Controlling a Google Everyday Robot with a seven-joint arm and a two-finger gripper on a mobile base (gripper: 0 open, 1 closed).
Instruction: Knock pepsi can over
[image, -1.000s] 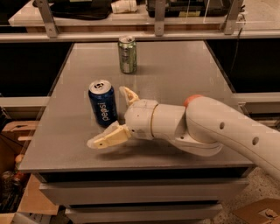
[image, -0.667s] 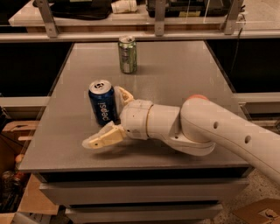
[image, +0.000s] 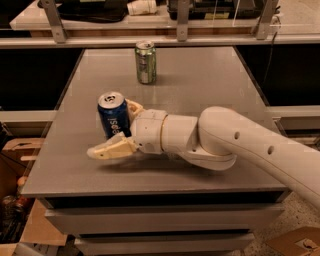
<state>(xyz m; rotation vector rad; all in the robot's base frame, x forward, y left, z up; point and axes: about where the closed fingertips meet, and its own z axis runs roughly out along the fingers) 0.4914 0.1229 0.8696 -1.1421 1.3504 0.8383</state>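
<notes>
Tool (image: 112, 128) splayed wide around pepsi can (image: 113, 115)

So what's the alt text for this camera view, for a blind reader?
A white robot gripper has its open fingers on either side of a standing blue pepsi can on a grey table. A green-and-silver can stands farther back.

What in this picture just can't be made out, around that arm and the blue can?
1. Camera view: the gripper sits open around the pepsi can; the can hides the tip of the far jaw, so contact is unclear.
2. Camera view: the arm is cut off by the right edge; its base is unseen.
3. Camera view: lettering on the green-and-silver can is too small to read.
</notes>
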